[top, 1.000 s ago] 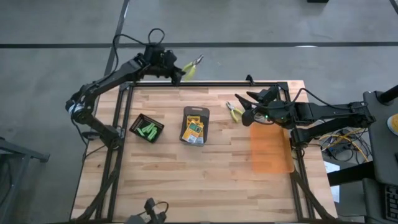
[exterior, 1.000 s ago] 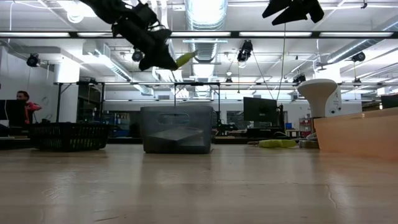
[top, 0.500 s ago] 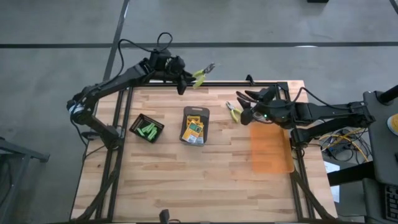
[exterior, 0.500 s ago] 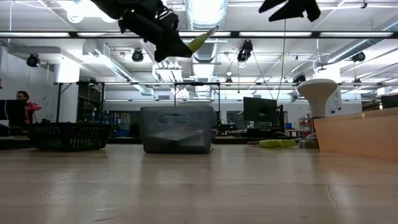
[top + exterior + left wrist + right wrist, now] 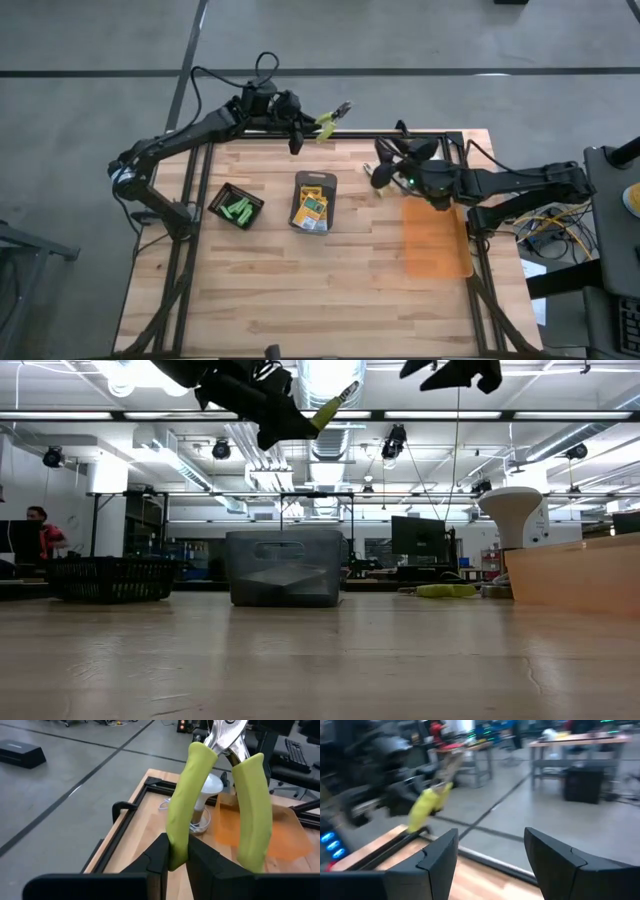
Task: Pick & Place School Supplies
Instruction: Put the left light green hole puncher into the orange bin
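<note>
High view: left gripper (image 5: 303, 126) clamps yellow-green-handled pliers (image 5: 330, 118).

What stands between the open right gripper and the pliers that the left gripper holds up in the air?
Nothing visible. The left gripper is shut on one handle of the pliers above the table's far edge. The right gripper is open and faces them across open air; its wrist view shows the pliers unblocked.

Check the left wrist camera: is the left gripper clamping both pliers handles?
No, the left gripper pinches only one yellow-green handle of the pliers; the other hangs free beside it.
</note>
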You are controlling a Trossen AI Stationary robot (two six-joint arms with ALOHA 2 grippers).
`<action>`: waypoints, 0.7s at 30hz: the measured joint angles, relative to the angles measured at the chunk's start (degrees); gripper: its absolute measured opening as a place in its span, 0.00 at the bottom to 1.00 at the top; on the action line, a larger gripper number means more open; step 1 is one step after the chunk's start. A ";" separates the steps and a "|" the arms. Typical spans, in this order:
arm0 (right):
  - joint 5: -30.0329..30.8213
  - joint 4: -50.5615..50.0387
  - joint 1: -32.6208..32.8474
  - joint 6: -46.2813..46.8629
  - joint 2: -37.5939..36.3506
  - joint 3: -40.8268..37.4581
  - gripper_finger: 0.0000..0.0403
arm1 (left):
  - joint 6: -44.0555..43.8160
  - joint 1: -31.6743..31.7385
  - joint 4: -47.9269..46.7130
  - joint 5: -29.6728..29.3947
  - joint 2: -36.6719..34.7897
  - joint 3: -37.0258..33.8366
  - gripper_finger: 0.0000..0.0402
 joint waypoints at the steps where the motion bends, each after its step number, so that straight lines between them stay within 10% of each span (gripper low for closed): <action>1: 1.74 0.12 -0.02 0.57 0.48 0.00 0.56 | 0.00 -0.03 0.03 0.00 0.00 0.00 0.13; 8: 4.50 0.10 0.00 2.24 1.08 0.00 0.56 | 0.92 -0.36 -0.02 0.02 0.00 0.00 0.13; 16: -20.16 -0.81 -0.39 -17.80 2.58 0.00 0.56 | 1.60 -0.36 1.14 1.20 0.00 -0.02 0.13; 21: -22.52 2.81 -0.86 -24.73 6.34 -0.04 0.56 | 2.98 -0.77 3.68 4.29 0.00 -0.06 0.13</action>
